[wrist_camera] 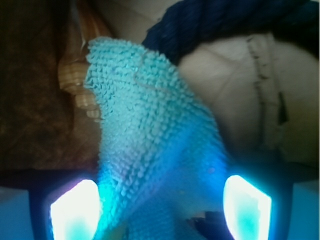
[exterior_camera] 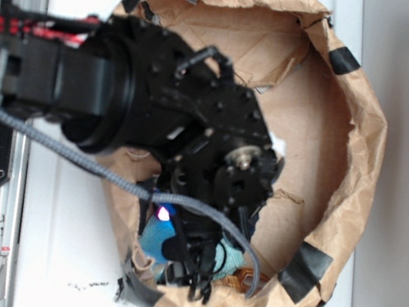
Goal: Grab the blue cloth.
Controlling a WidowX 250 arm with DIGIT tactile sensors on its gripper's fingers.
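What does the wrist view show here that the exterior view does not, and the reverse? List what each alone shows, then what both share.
Wrist only: the cloth's terry weave, a dark navy rope, a shell, two glowing fingertips flanking the cloth.
Exterior only: the brown paper bin, its black tape, the arm.
Both: the blue cloth under the gripper.

The exterior view is bright, washed out and soft. In the wrist view, two glowing cyan-white patches either side of the pincer (wrist_camera: 161, 207) blow out, tinting the blue cloth (wrist_camera: 150, 145) between them; much is blurred, but the cloth's upper part is fairly sharp, left edge dim.
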